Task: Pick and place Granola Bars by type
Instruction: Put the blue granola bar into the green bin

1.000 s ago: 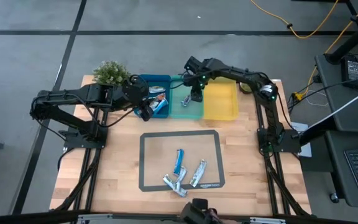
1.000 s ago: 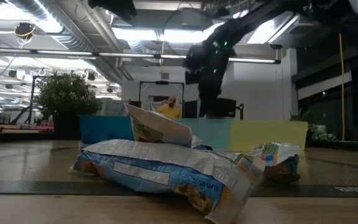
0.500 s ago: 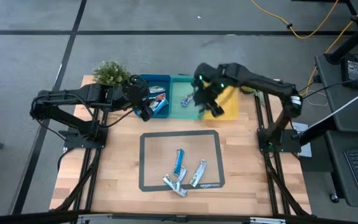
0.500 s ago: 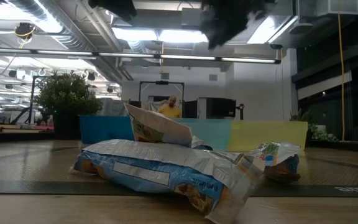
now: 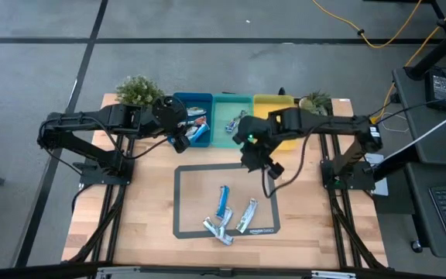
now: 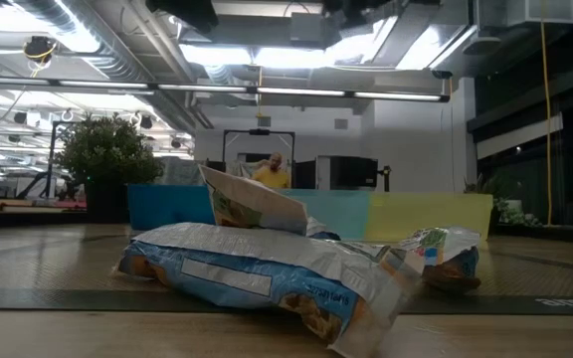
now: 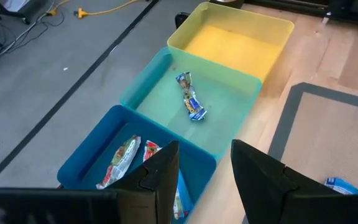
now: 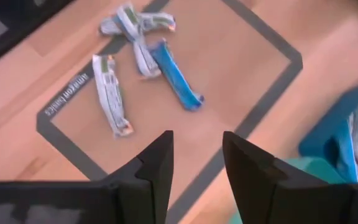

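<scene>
Several granola bars lie flat on the grey-bordered mat (image 5: 224, 199): a blue-and-white one (image 5: 223, 201) (image 8: 176, 84), a silver one (image 5: 246, 215) (image 8: 110, 93), and a silver cluster (image 5: 217, 229) (image 8: 135, 28). They fill the front of the low view (image 6: 267, 273). One blue-and-white bar (image 7: 190, 102) lies in the teal bin (image 5: 231, 133). Red/green bars (image 7: 126, 158) lie in the blue bin (image 5: 200, 99). My right gripper (image 5: 258, 161) (image 8: 197, 168) hangs open above the mat's far right corner. My left gripper (image 5: 183, 141) (image 7: 204, 180) hovers open by the blue bin's near edge.
A yellow bin (image 7: 241, 43) stands at the right end of the bin row and holds nothing that shows. Small plants stand at the table's far left (image 5: 138, 91) and far right (image 5: 313, 101). Bare wood lies left and right of the mat.
My right gripper has risen from over the teal bin and swung toward the near edge, to above the mat's far right corner, leaving the low view. The bars on the mat have stayed put.
</scene>
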`<control>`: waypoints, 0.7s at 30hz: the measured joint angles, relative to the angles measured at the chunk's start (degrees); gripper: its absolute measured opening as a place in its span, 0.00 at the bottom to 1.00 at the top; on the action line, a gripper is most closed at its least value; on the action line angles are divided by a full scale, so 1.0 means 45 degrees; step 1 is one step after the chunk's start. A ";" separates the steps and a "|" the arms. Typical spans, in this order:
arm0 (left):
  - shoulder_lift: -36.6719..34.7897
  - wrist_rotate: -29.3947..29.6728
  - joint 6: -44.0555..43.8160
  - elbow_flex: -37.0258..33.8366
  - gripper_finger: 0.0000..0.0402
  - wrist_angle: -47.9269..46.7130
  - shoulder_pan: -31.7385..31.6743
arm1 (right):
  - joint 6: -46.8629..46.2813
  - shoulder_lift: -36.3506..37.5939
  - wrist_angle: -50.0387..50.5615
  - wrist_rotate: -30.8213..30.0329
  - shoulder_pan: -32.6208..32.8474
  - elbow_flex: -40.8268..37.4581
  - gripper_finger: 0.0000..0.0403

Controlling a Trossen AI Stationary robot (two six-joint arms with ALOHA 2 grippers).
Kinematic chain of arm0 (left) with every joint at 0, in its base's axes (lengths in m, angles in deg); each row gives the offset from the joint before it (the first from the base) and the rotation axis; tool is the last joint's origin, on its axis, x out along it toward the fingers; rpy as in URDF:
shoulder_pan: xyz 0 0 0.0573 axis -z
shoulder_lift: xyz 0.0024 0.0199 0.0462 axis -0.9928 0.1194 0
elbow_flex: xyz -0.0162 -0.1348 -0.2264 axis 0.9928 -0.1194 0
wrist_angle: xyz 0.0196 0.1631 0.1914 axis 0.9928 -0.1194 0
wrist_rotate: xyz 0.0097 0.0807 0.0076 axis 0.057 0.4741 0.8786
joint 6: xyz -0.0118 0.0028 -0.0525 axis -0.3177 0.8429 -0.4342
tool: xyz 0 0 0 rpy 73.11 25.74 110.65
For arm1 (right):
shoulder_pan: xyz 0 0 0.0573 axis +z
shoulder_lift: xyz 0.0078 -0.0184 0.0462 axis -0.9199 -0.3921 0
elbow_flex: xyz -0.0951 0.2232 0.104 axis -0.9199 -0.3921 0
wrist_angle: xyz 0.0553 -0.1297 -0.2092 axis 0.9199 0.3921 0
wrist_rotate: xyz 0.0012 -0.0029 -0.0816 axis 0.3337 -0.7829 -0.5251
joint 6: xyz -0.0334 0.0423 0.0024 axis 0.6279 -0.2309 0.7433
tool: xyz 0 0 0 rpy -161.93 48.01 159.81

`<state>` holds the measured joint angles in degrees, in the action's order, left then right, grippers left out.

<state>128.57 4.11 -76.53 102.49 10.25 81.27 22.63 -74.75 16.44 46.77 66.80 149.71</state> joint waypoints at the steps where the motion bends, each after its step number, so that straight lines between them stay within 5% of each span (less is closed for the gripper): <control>1: 0.0000 -0.0016 -0.0002 0.0000 0.35 -0.0002 0.0000 | -0.0073 0.0006 -0.0175 0.0000 0.0164 0.0001 0.35; 12: 0.0005 -0.0639 0.0102 0.0000 0.35 -0.0011 0.0000 | 0.1106 -0.0397 -0.2474 -0.1326 0.1428 -0.0087 0.38; 21: 0.0005 -0.0731 0.0300 -0.0005 0.35 -0.0092 0.0000 | 0.1938 -0.1971 -0.4061 -0.1957 0.1616 -0.0087 0.64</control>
<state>128.60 0.82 -75.18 102.47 9.84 81.27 31.36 -83.61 -1.83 37.97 74.07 149.32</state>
